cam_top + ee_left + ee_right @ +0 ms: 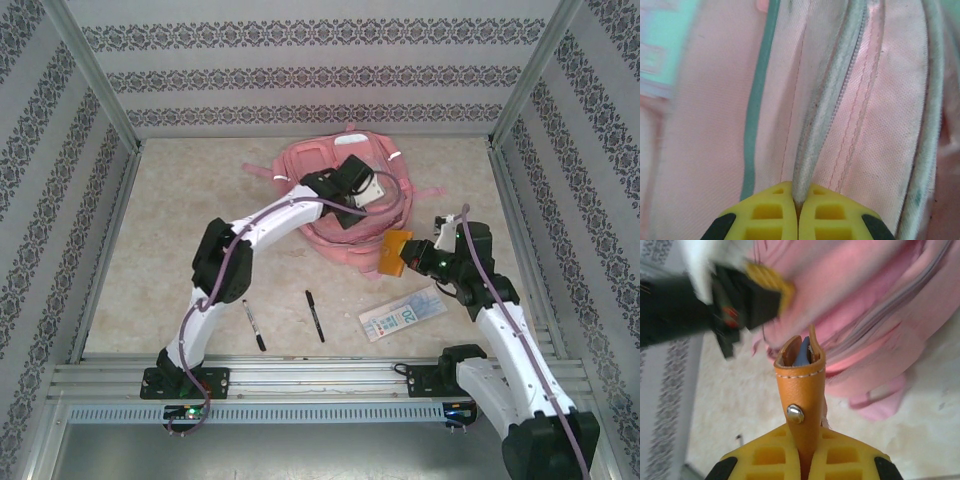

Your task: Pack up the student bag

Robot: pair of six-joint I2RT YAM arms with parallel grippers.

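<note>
The student bag (335, 235), a big pink backpack with silver strips, lies at the back middle of the table. My left gripper (352, 190) is over its top and, in the left wrist view, the left gripper (797, 194) is shut on a grey piped edge (825, 110) beside a zip of the bag (705, 150). My right gripper (412, 256) hovers just right of the bag, shut on an orange leather case (393, 252). In the right wrist view the case (801, 385) stands up from the right gripper (807, 432), snap stud facing me, something blue inside its open top, the bag (865, 300) behind.
A black pen and a white pen with black ends lie on the table near the front. A flat printed item like a banknote pouch (403, 312) lies at the front right. Patterned walls and metal posts enclose the table. The left arm (700, 300) crosses the right wrist view.
</note>
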